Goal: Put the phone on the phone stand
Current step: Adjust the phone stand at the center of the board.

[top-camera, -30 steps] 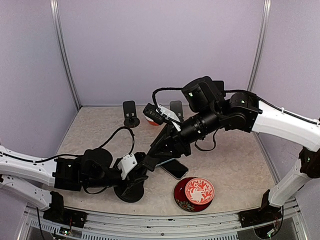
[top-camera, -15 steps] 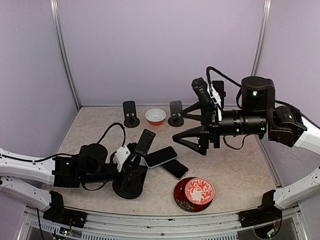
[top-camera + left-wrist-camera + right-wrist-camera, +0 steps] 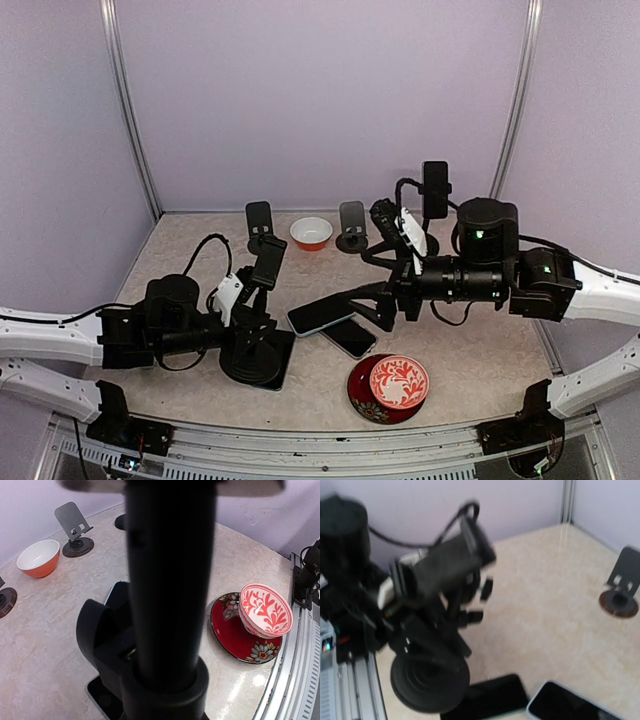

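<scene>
The black phone stand (image 3: pixel 256 358) has a round base and a thick stem (image 3: pixel 170 590). My left gripper (image 3: pixel 246 320) is shut on that stem and holds the stand tilted over the table. An empty dark holder plate is at the stand's top, also seen blurred in the right wrist view. My right gripper (image 3: pixel 362 310) hangs open and empty to the right of the stand, apart from it, above a light-edged phone (image 3: pixel 320 315) lying flat.
Another dark phone (image 3: pixel 350 338) lies by the red plate (image 3: pixel 362 396), which carries a patterned bowl (image 3: pixel 399 381). A black phone (image 3: pixel 490 697) lies against the stand's base. Small stands (image 3: pixel 260 225) (image 3: pixel 351 224) and an orange bowl (image 3: pixel 311 232) are at the back.
The right gripper opened, let go of the stand's holder plate and pulled back to the right. The left arm shifted the stand slightly left and back.
</scene>
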You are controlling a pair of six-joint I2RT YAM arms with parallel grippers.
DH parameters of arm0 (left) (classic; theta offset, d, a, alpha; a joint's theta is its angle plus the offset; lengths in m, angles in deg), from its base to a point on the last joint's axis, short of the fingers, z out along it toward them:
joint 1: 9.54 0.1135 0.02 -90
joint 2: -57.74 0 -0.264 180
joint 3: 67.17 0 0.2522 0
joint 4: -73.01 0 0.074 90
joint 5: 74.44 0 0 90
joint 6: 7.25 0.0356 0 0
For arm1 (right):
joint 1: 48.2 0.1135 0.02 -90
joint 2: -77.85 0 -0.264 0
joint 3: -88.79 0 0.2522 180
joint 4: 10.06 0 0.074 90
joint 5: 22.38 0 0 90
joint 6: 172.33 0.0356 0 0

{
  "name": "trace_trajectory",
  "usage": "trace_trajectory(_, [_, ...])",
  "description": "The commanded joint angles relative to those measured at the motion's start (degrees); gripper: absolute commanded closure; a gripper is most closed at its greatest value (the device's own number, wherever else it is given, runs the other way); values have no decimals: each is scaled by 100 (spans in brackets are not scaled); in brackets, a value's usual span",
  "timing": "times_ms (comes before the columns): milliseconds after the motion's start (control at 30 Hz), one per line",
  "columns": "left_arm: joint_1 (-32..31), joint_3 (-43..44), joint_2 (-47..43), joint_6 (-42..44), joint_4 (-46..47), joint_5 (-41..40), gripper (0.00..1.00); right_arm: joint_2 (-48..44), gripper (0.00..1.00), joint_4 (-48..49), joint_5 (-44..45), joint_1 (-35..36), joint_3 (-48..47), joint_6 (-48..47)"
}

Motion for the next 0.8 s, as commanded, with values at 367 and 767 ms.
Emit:
trace_trajectory(367, [-299, 170, 115, 176, 571, 1957, 100, 1796, 10, -1654, -1087, -11, -2845, -484])
trace_trajectory(767, [-420, 213, 63, 171, 392, 1688, 100, 2991, 36, -3134, -958, 10, -4081, -605])
